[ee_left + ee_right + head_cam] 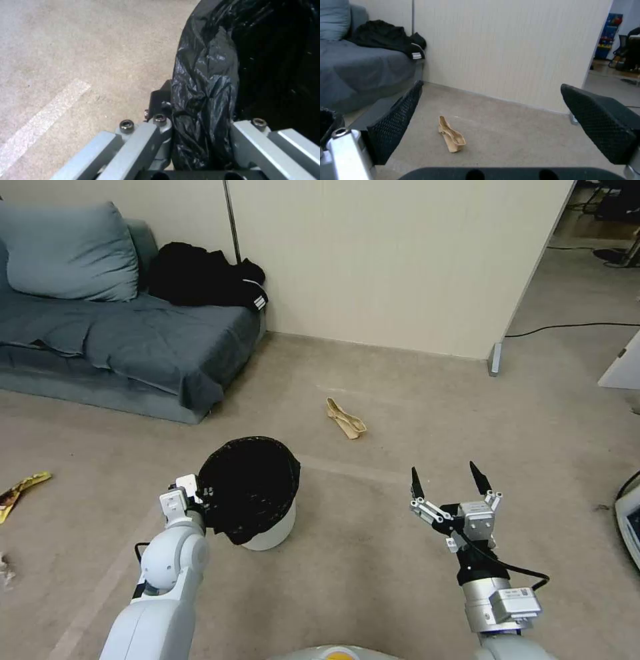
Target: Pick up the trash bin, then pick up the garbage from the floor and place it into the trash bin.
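bin: trash bin (267, 513), white bucket with black liner (206, 100) folded over the rim. Looks tilted and held at its rim; whether its base is off the carpet I can't tell.
left gripper (193, 493): at the bin's near-left rim, pinching the lined edge. In the left wrist view the liner-covered rim sits between the two fingers, one outside, one inside.
right gripper (448, 488): to the right of the bin, well apart from it, fingers spread wide, nothing in it. Points toward the tan scrap.
tan scrap (345, 419): on the carpet beyond the bin, up and right of it, toward the wall. In the right wrist view (451, 135) it lies between the open fingers, farther off.
yellow wrapper (20, 492): on the floor far left of the bin.
white wad (5, 570): floor, left of the bin, at the view's edge.
progress: bin grip looks done; no litter collected that I can see. Scrap, wrapper and wad all left.
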